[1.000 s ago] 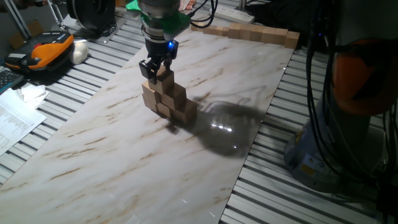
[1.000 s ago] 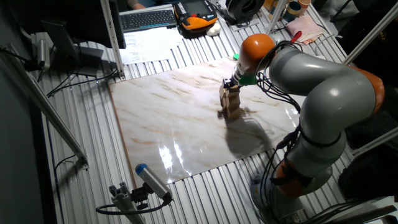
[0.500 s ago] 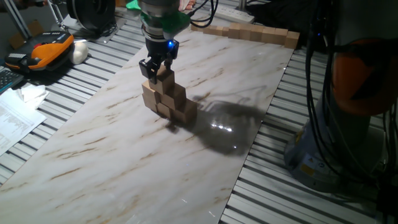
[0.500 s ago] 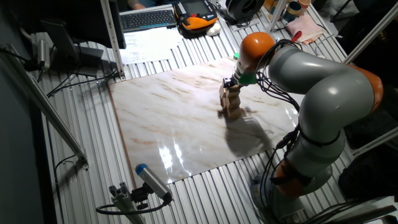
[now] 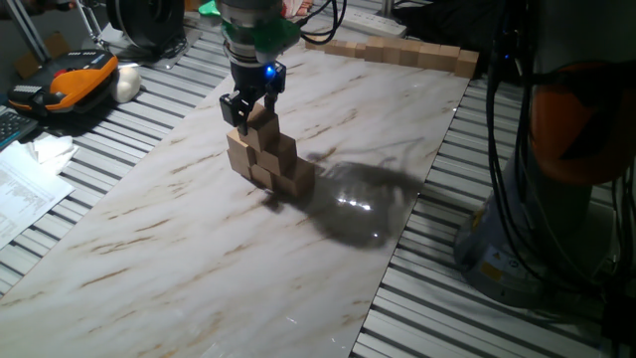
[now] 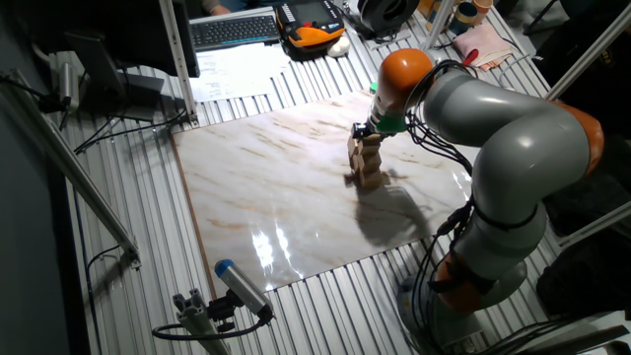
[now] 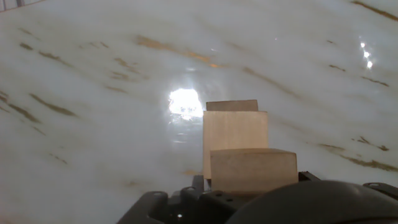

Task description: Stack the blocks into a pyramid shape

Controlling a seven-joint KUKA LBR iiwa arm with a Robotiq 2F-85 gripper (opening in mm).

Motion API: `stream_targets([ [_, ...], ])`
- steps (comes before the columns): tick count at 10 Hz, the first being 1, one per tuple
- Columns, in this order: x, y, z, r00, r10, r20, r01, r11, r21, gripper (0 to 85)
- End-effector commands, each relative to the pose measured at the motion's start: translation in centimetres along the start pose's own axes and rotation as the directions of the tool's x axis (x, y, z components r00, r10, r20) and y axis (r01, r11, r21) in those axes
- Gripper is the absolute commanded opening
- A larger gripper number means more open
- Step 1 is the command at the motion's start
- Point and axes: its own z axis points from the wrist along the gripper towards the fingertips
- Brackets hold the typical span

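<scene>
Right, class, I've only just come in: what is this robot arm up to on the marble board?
The arm is building a pyramid from small wooden blocks on the marble board. The stack already stands in three tiers, and the gripper sits at the top block. Whether its fingers are clamping that block or have let go cannot be told.

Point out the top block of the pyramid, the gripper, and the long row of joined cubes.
top block [image 5: 264, 124], one fixed view, on its front face.
gripper [image 5: 246, 111], one fixed view, midway between the fingertips, at the pyramid's top.
long row of joined cubes [image 5: 402, 53], one fixed view, mid-row, on a side face.
</scene>
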Motion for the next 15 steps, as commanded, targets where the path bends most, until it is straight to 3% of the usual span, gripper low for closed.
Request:
stream_targets([
  [1,-0.1,-0.1,-0.2,1.0,0.0,0.0,0.0,1.0,0.0,68.0],
  [4,-0.7,-0.4,-1.2,1.0,0.002,-0.003,-0.002,1.0,0.009,68.0],
  [7,-1.9,-0.1,-4.7,0.999,0.017,-0.042,-0.016,1.0,0.018,68.0],
  [8,-2.5,0.2,-5.9,0.998,0.014,-0.055,-0.014,1.0,0.01,51.0],
  [9,-3.2,0.6,-7.0,0.997,-0.01,-0.074,0.008,0.999,-0.035,51.0],
  [10,-3.7,1.1,-7.9,0.995,-0.021,-0.101,0.015,0.998,-0.061,34.0],
  [11,-3.9,1.6,-8.6,0.993,-0.027,-0.111,0.021,0.998,-0.059,17.0],
  [12,-4.1,2.0,-9.1,0.992,-0.03,-0.126,0.021,0.997,-0.07,17.0],
  [13,-4.1,2.6,-9.5,0.988,-0.045,-0.145,0.033,0.996,-0.084,0.0],
  [14,-4.0,2.9,-9.7,0.987,-0.055,-0.15,0.042,0.996,-0.084,0.0],
  [15,-3.9,3.1,-9.8,0.988,-0.07,-0.138,0.064,0.997,-0.047,0.0],
])
